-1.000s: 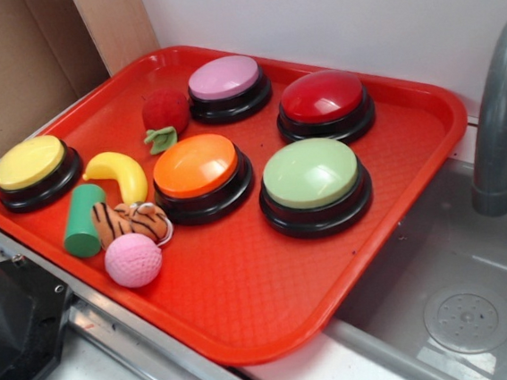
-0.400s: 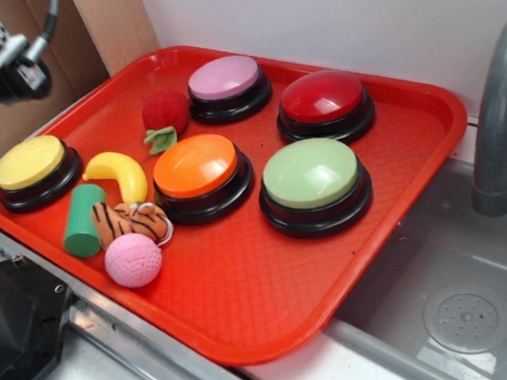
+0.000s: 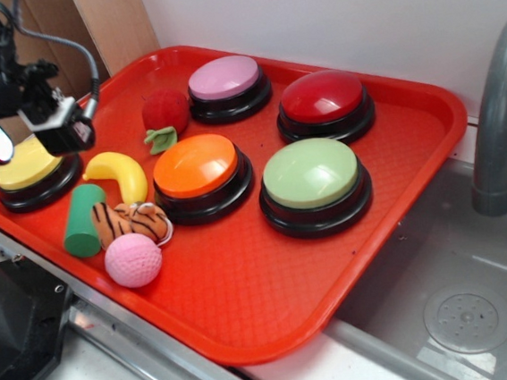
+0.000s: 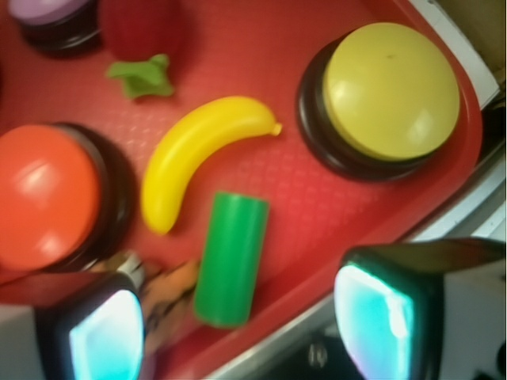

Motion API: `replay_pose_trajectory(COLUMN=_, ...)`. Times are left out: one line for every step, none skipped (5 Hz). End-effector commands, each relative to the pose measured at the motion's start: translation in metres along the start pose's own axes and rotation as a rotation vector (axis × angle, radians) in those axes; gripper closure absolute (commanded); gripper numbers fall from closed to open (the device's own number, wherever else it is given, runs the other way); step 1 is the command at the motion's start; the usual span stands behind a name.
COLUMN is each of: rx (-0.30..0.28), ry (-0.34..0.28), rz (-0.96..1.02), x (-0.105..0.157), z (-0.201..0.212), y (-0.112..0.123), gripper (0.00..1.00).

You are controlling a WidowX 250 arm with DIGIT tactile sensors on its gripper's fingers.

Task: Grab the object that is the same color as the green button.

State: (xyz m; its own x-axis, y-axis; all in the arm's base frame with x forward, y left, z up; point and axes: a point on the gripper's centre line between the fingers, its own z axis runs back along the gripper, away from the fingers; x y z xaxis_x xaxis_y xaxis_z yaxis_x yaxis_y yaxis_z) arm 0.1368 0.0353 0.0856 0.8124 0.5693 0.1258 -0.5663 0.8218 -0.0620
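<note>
- Gripper [image 3: 28, 131] hung over the far-left corner of the red plastic tray [image 3: 246, 298], above the yellow-domed push button with black base [image 3: 28, 167]; from my exterior view it hid part of that dome.
- Jaws stood wide open and held nothing. In the wrist view the two lit fingertips [image 4: 107, 336] sat at the bottom edge, well apart from each other.
- Small smooth green plastic cylinder [image 3: 83, 222] lay on its side on the tray near the front-left rim. In the wrist view the same cylinder [image 4: 230, 260] showed in the gap between the fingertips, untouched.
- Yellow toy banana [image 3: 119, 173] lay just beside the cylinder's far end; I could not tell whether they touched.
- Striped orange-and-black plush toy [image 3: 134, 222] rested against the cylinder's right side; pink textured ball [image 3: 133, 259] sat just in front of the plush.
- Large pale-green domed push button on a black base [image 3: 313, 184] stood mid-tray, well apart from the cylinder, with the orange-domed button [image 3: 198, 173] between them.
</note>
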Motion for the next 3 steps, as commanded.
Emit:
replay_pose_trajectory(rx=-0.028, ry=0.006, rz=0.069, x=0.002, z=-0.049, y=0.005, gripper=0.0)
replay_pose_trajectory(rx=-0.07, ry=0.055, rz=0.056, x=0.002, z=-0.066, y=0.005, gripper=0.0)
replay_pose_trajectory(rx=-0.053, ry=0.039, rz=0.045, x=0.001, z=-0.072, y=0.004, gripper=0.57)
